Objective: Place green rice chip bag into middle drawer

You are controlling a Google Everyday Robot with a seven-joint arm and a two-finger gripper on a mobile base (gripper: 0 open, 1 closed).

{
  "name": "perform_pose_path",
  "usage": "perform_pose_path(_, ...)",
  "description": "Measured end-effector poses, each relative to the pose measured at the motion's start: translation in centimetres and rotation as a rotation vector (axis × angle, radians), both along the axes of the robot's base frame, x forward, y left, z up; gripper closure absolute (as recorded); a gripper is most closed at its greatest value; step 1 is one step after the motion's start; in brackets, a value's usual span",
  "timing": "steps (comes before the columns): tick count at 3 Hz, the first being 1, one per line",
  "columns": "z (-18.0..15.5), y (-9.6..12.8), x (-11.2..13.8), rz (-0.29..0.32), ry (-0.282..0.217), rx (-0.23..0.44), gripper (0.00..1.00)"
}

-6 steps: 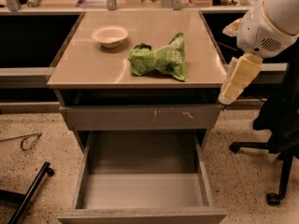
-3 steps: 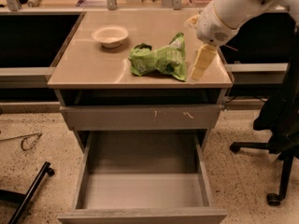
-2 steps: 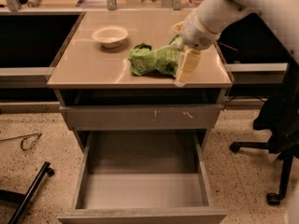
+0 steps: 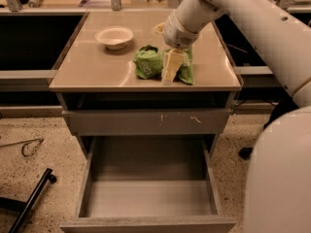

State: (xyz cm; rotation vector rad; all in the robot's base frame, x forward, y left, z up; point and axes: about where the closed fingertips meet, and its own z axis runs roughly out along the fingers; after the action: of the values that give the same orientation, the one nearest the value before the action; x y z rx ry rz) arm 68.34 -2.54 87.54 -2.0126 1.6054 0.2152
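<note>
The green rice chip bag (image 4: 148,63) lies crumpled on the right half of the tan cabinet top (image 4: 92,69). My gripper (image 4: 170,68) reaches in from the upper right on the white arm and hangs over the middle of the bag, covering part of it. The middle drawer (image 4: 150,198) is pulled out below, wide with a bare grey floor. It stands out past the front edge of the cabinet top.
A white bowl (image 4: 114,37) sits at the back left of the top. A grey drawer front with pale scratch marks (image 4: 146,122) is closed above the open drawer. My arm's large white body (image 4: 279,174) fills the right side. Black bars (image 4: 29,198) lie on the floor at the left.
My arm has swung left from beside the cabinet's right edge to over the top, and the gripper now hangs over the green bag. The bag, bowl and drawer have not moved.
</note>
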Motion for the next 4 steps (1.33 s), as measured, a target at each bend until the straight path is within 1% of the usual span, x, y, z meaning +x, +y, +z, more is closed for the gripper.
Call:
perform_pose_path(1,-1.7,0.5,2.1,-0.007,0.016,-0.034,0.00)
perform_pose_path(2,-3.9,-1.4,3.8,-0.058,0.052,-0.057,0.00)
perform_pose_path(3,-4.1,-1.5,3.9,-0.061,0.053,-0.058,0.18)
perform_pose_path(4,-4.1,-1.5,3.9,-0.061,0.053,-0.058,0.42)
